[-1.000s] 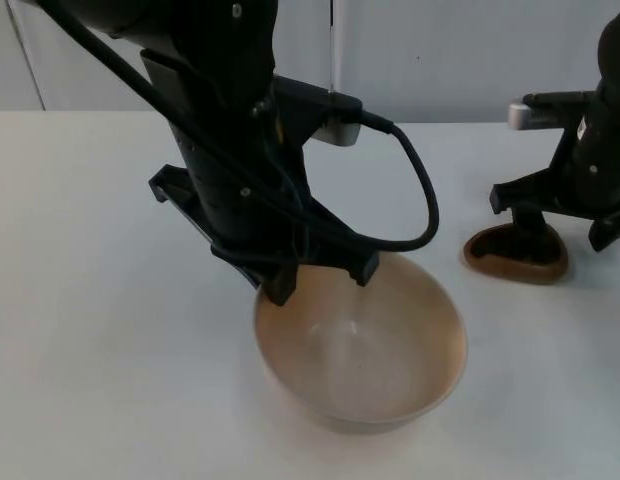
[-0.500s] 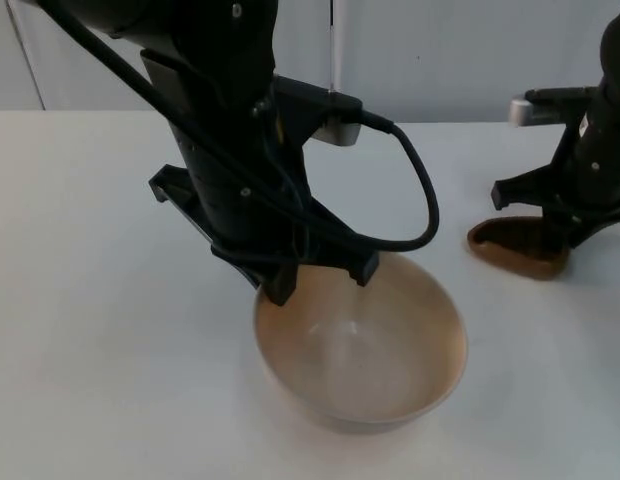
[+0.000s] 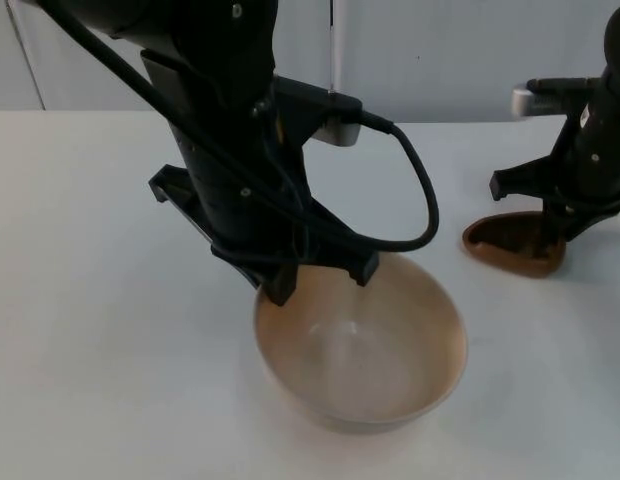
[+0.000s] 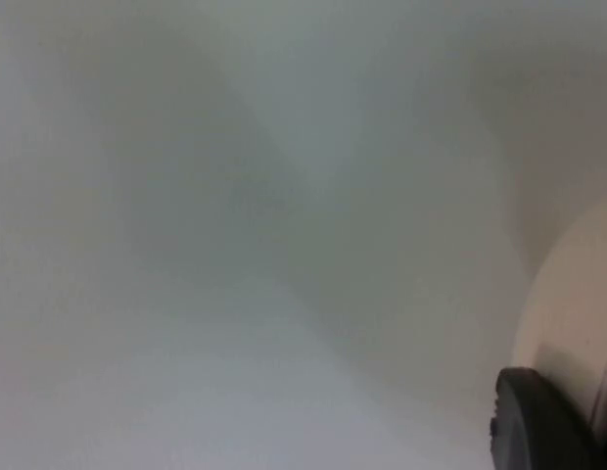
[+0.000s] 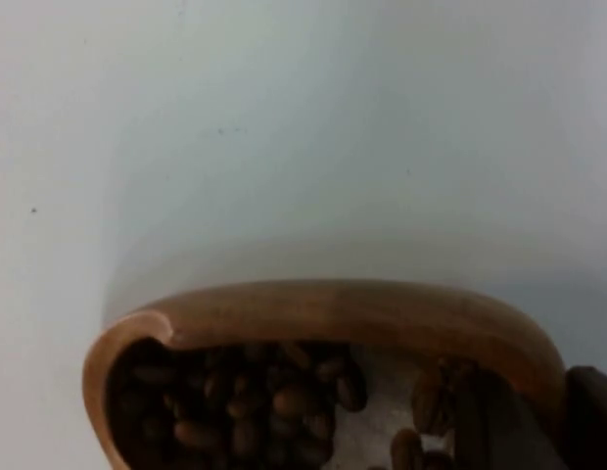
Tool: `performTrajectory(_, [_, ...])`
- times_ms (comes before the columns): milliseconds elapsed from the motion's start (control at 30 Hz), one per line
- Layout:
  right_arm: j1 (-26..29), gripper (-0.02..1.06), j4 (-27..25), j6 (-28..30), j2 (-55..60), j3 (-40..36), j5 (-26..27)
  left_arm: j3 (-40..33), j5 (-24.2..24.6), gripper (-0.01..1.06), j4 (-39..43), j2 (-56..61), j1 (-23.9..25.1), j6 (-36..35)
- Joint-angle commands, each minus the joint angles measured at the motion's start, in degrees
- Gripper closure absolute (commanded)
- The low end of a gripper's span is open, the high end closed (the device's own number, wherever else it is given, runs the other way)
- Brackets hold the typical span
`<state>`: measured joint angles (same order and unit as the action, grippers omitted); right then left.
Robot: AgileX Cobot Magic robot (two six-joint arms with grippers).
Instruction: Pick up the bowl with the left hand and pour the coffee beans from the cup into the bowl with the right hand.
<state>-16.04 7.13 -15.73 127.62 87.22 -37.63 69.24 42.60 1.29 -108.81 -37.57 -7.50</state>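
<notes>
A pale wooden bowl (image 3: 360, 345) sits near the table's front, empty inside. My left gripper (image 3: 308, 277) is shut on its far-left rim; the bowl's edge (image 4: 573, 304) lies beside one black fingertip (image 4: 538, 421) in the left wrist view. At the right, a small brown wooden cup (image 3: 510, 245) holds coffee beans (image 5: 274, 401). My right gripper (image 3: 555, 235) is shut on the cup's right rim, with one fingertip (image 5: 592, 411) at the cup's wall (image 5: 323, 313). The cup looks slightly tilted.
The white table (image 3: 100, 300) runs back to a grey partition wall (image 3: 440, 50). The left arm's bulk stands over the table's middle, above the bowl's far side. Open table lies between bowl and cup.
My right gripper has closed on the cup's rim, and the cup has shifted a little toward the wall and tilted. The left arm and bowl have not moved.
</notes>
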Motion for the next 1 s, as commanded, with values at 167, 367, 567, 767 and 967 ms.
performTrajectory(167, [0.17,1.04,-1.45,0.57,-0.68,-0.19,-1.95,0.11,-0.11,1.05,-0.76,-0.01,-0.31,-0.29])
performTrajectory(367, [0.17,1.04,-1.59,1.32,-1.18,-0.19,-3.98,0.11,-0.11,1.05,-0.76,-0.01,-0.31,-0.29])
performTrajectory(567, [0.17,1.04,-3.24,4.5,-5.27,-0.05,-4.85,0.11,-0.11,1.05,-0.76,-0.01,-0.31,-0.29])
performTrajectory(767, [0.17,1.04,-3.44,8.39,-8.64,2.42,-12.15,0.11,-0.45,1.05,-0.76,-0.01,-0.31,-0.29])
performTrajectory(967, [0.17,1.04,-7.44,14.58,-12.57,6.99,-20.75,0.11,-0.45,1.05,-0.76,-0.01,-0.31,-0.29])
